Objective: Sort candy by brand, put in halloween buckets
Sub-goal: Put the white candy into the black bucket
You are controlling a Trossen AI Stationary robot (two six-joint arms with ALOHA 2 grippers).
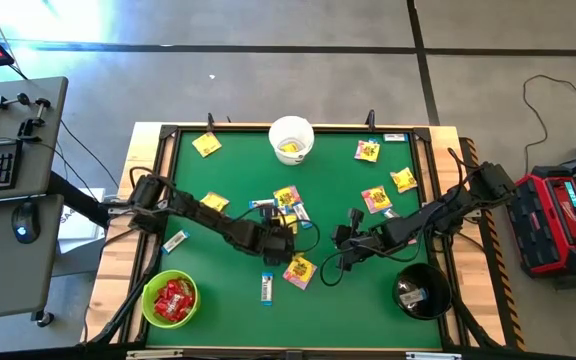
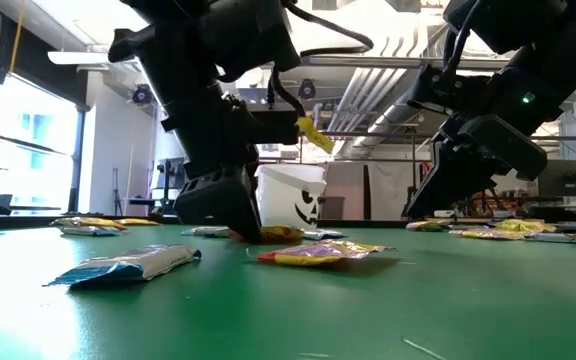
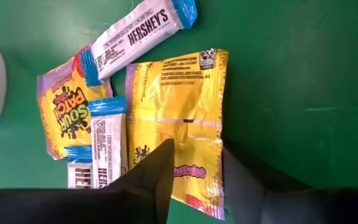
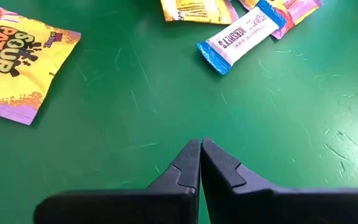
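My left gripper [image 3: 194, 165] [image 1: 279, 231] is down at mid-table, open over the near end of a yellow packet [image 3: 174, 102] lying print side down. Beside this packet lie a Sour Patch packet [image 3: 64, 115] and three white-and-blue Hershey's bars [image 3: 138, 31] [image 3: 107, 140]. My right gripper [image 4: 200, 148] [image 1: 341, 243] is shut, just above bare green felt right of centre. The white bucket [image 1: 291, 139] stands at the far edge, the lime green bucket [image 1: 170, 300] with red packets at the near left, and the black bucket [image 1: 420, 291] at the near right. My left gripper comes slanting down at the yellow packet's near end [image 3: 185, 155]. One finger [image 3: 157, 177] lies over the packet's face, the other [image 3: 244, 183] stands on the felt beside its long edge. The packet lies flat on the table. Whether the fingertips touch it, I cannot tell.
Loose candy is scattered on the felt: yellow packets [image 1: 206, 144] [image 1: 367, 150] [image 1: 403, 180] [image 1: 299, 270] and white-and-blue bars [image 1: 175, 241] [image 1: 266, 287] [image 4: 241, 37]. A raised frame [image 1: 168, 130] edges the table. Open felt lies between the two grippers and the near edge.
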